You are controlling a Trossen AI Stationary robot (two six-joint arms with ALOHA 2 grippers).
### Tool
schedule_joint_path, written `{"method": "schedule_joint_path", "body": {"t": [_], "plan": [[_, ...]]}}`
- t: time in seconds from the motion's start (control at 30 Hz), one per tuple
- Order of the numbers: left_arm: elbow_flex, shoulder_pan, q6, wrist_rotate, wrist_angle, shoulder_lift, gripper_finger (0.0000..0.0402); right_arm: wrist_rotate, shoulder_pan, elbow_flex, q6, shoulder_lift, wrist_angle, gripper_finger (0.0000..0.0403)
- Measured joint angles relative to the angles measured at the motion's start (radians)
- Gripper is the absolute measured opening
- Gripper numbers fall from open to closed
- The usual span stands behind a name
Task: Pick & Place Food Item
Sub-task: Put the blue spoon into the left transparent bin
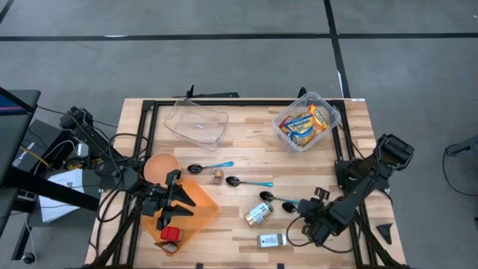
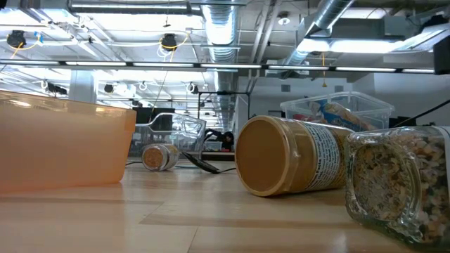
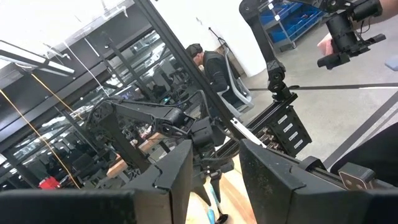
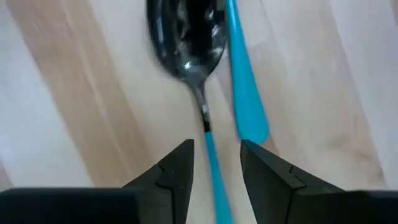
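My right gripper points down over a blue-handled spoon near the table's right front. It is open, and its fingers stand on either side of the thin handle without touching it. The spoon's bowl lies flat on the wood. Food packets fill a clear bin at the far right. A peanut-butter jar and a grain jar lie on their sides near the front. My left gripper hangs open over an orange board, holding nothing.
Three more blue-handled spoons lie mid-table, one handle end beside the right gripper's spoon. An empty clear container sits at the far left, an orange bowl and a red item at the left. A small jar lies mid-table.
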Motion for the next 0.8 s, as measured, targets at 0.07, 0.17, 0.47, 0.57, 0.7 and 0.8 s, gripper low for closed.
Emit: {"method": "schedule_joint_path", "body": {"t": [0.07, 0.17, 0.47, 0.57, 0.7, 0.8], "plan": [[0.0, 0.0, 0.0, 0.0, 0.0, 0.0, 0.0126, 0.0, 0.017, 0.0, 0.037, 0.0, -0.011, 0.0127], [0.0, 0.0, 0.0, 0.0, 0.0, 0.0, 0.0126, 0.001, 0.04, 0.0, 0.079, -0.001, -0.014, 0.0127], [0.0, 0.0, -0.002, 0.0, 0.0, 0.0, 0.0126, -0.011, 0.047, -0.079, 0.153, -0.009, 0.06, 0.0127], [0.0, 0.0, -0.003, 0.0, 0.0, 0.0, 0.0126, -0.01, 0.042, -0.124, 0.157, -0.026, 0.136, 0.0127], [0.0, 0.0, -0.003, 0.0, 0.0, 0.0, 0.0126, -0.011, 0.027, -0.178, 0.156, -0.084, 0.225, 0.0127], [0.0, 0.0, -0.003, 0.0, 0.0, 0.0, 0.0126, -0.028, 0.009, -0.205, 0.156, -0.132, 0.271, 0.0127]]}}
